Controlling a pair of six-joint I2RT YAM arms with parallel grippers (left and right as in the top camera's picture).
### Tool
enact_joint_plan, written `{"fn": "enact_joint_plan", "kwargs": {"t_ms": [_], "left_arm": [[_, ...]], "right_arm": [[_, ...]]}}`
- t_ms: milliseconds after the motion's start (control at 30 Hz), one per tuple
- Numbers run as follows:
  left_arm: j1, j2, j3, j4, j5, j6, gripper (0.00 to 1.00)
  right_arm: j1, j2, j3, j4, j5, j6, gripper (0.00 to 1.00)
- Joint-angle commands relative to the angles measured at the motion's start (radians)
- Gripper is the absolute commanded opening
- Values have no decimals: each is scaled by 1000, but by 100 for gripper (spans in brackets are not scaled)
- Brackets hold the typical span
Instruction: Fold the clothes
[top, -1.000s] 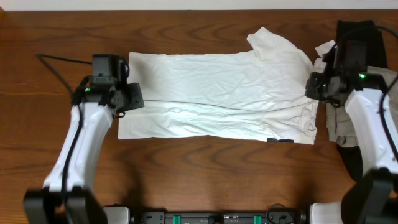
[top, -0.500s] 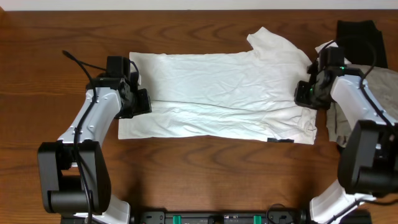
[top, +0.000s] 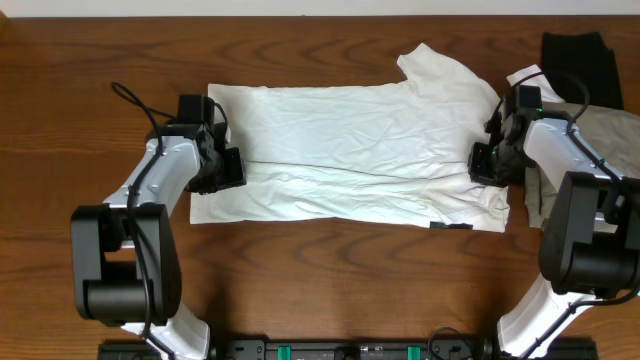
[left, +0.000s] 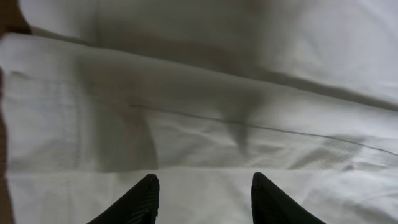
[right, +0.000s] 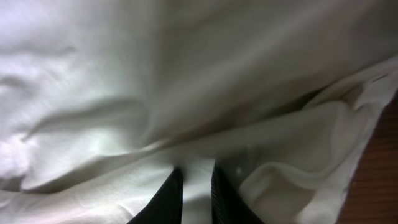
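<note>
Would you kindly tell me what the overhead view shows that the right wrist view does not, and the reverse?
Only overhead: the whole shirt spread on the table, the left gripper at its left edge, a grey garment and a black garment at the right. Only right wrist: a fold of cloth beneath nearly closed fingers. Both: the white shirt and the right gripper.
</note>
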Motion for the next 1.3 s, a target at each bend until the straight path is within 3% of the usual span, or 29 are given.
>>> {"fn": "enact_joint_plan", "kwargs": {"t_ms": [0,333,667,1000,1267], "left_arm": [[3,32,-26,-3,12,7,49],[3,46,-159,0,-21,6,48],[9,46,-301,-4,-103,-13,38],[77,39,-326,-23,-118,-55,34],[77,-159,-319,-26,-84,-54,35]], "right_arm": [[-6,18,-1,-15,12,-27,15],[-6,18,-1,-103,48,-26,15],[-6,18,-1,-144,48,-26,14],[-6,18,-1,-172,48,-24,11],[-5,-74,32,-127,44,-2,14]]}}
